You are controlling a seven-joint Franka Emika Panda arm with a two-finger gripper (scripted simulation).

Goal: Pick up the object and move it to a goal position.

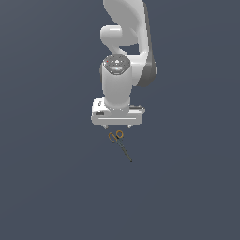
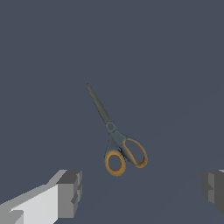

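One small pair of scissors (image 1: pixel 120 145) with two orange-yellow ring handles and thin dark blades lay flat on the plain dark blue-grey floor (image 1: pixel 47 178), and it was the only loose thing in either view. Taken from the exterior view's left to its right, the two rings came first, side by side just under the arm's hand, and the closed blades ran from them diagonally down towards the exterior view's right, ending in a fine tip. Its long axis was therefore a slant, neither square to the gripper bar nor in line with it.

One white robot arm with a grey-capped joint reached down over the scissors, and its white two-fingered gripper (image 1: pixel 116 127) hung just above the ring handles without touching them. In the wrist view, the scissors (image 2: pixel 116 136) showed whole: one pivot, two rings, and the blades shut together into a single dark strip pointing away from the fingers. Two grey finger pads (image 2: pixel 70 192) stood wide apart at either edge, spread well beyond the width of the handles, with nothing held between them.
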